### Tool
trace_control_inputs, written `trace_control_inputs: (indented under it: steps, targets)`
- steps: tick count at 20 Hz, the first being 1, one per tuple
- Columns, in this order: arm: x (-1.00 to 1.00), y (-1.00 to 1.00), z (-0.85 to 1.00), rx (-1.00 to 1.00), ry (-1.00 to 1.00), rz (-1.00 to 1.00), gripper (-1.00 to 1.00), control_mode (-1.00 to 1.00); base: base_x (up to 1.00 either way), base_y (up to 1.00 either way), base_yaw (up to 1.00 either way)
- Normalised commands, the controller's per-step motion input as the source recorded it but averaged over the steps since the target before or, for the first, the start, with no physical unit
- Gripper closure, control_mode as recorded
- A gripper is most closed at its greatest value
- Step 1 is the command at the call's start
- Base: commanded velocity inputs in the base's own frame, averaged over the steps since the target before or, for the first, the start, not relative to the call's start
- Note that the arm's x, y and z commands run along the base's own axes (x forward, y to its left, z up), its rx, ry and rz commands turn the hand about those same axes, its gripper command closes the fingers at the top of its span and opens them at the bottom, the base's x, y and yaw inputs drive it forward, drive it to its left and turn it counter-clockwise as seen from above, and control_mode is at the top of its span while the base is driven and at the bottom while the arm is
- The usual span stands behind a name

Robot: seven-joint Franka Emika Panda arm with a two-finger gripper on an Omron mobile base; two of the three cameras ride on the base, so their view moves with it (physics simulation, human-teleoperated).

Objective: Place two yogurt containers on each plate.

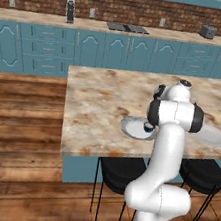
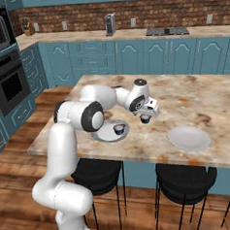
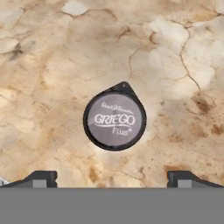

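Observation:
One yogurt container [image 3: 114, 121], dark-bodied with a pale "Griego" lid, stands on the marble island straight below my gripper [image 3: 113, 178]. The gripper is open, its fingertips [image 3: 41, 177] wide apart and above the cup, touching nothing. From the right base view, the gripper [image 2: 146, 114] hovers over that cup [image 2: 145, 119], between the two plates. The nearer plate [image 2: 104, 133] [image 1: 130, 126] holds a second yogurt container [image 2: 119, 130] [image 1: 148, 129]. The other plate [image 2: 188, 138] [image 1: 214, 135] is bare. My arm hides part of both plates in the left base view.
Black bar stools [image 1: 120, 172] [image 2: 182, 178] stand under the island's front edge. A built-in oven [image 2: 8, 85] is on the left wall. The back counter [image 1: 125, 30] carries a cooktop and small appliances, far from the arm.

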Motion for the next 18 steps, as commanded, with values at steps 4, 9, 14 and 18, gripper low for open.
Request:
trace_control_inputs:
  steps: [4, 9, 14, 18]
  targets:
    - [0.35, -0.01, -0.14, -0.03, 0.00, 0.00, -1.00, -1.00, 0.00, 0.00, 0.00]
    - [0.22, -0.08, -0.12, -0.02, 0.00, 0.00, -1.00, -1.00, 0.00, 0.00, 0.00]
    - [0.01, -0.12, -0.15, -0.02, 0.00, 0.00, -1.00, -1.00, 0.00, 0.00, 0.00]
    - [0.00, 0.00, -0.23, -0.04, 0.00, 0.00, -1.00, -1.00, 0.00, 0.00, 0.00]
